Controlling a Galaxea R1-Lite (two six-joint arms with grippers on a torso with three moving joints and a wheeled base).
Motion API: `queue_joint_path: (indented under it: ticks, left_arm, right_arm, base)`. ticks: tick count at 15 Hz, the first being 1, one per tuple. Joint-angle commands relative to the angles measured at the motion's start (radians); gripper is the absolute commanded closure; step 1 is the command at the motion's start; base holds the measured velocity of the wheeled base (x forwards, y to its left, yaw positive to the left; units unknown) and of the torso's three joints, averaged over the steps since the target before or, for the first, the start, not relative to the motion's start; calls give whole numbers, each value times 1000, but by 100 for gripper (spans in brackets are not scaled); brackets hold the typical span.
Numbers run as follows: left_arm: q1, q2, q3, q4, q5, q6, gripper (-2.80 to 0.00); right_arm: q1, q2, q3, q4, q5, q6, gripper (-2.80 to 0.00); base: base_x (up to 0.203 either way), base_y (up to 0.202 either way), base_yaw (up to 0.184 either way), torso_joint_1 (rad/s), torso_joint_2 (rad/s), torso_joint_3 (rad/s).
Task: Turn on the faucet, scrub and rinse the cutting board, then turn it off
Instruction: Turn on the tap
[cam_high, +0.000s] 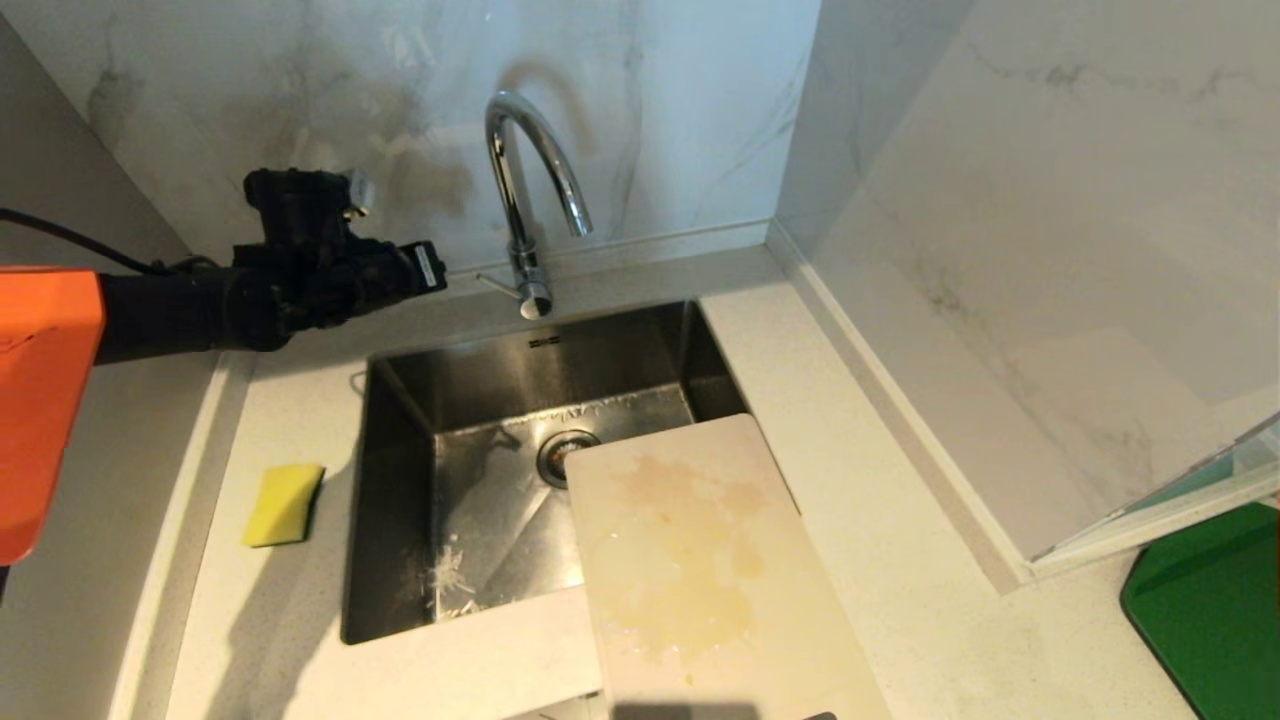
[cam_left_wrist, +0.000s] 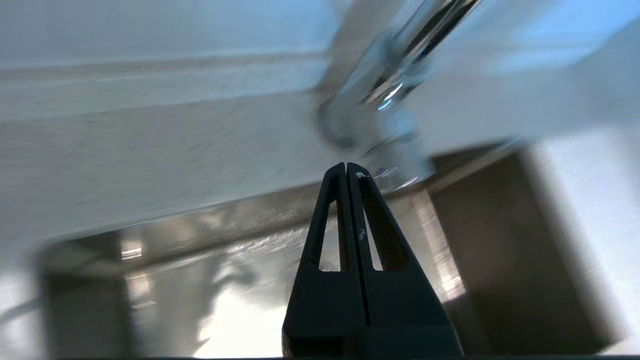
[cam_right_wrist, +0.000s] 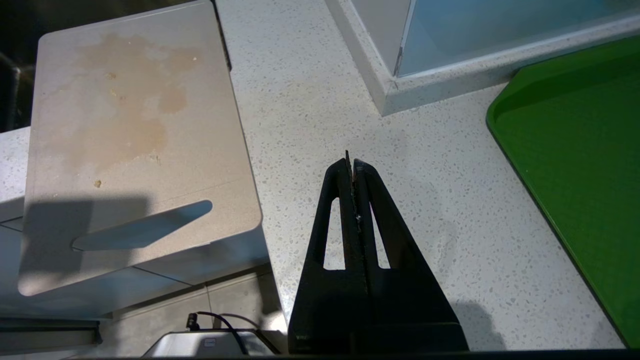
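The chrome gooseneck faucet (cam_high: 520, 190) stands behind the sink, its thin lever (cam_high: 495, 283) sticking out to the left at the base. No water shows at the spout. My left gripper (cam_high: 430, 268) hovers just left of that lever, shut and empty; in the left wrist view its tip (cam_left_wrist: 347, 165) lies close before the faucet base (cam_left_wrist: 380, 115). The cream cutting board (cam_high: 700, 570), stained yellowish-brown, rests across the sink's front right corner. My right gripper (cam_right_wrist: 352, 162) is shut over the counter, right of the cutting board (cam_right_wrist: 130, 140).
A yellow sponge (cam_high: 283, 503) lies on the counter left of the steel sink (cam_high: 400, 500). A green board (cam_high: 1215, 600) sits at the far right. Marble walls close in behind and on the right.
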Motion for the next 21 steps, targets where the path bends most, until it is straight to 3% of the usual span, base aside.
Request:
queue_joint_path:
  ticks: [1, 5, 16, 21]
  left_arm:
    - [-19, 25, 0, -44, 1, -62, 0]
    - [-45, 89, -14, -129, -5, -85, 0]
    - [-52, 91, -13, -198, 32, -76, 0]
    - [-44, 132, -15, -270, 33, -13, 0]
  right_arm:
    - [0, 0, 0, 0, 0, 0, 0]
    - [0, 0, 0, 0, 0, 0, 0]
    - [0, 0, 0, 0, 0, 0, 0]
    - [0, 0, 0, 0, 0, 0, 0]
  base:
    - [0, 0, 0, 0, 0, 0]
    - [0, 0, 0, 0, 0, 0]
    - [0, 0, 0, 0, 0, 0]
    - [0, 0, 0, 0, 0, 0]
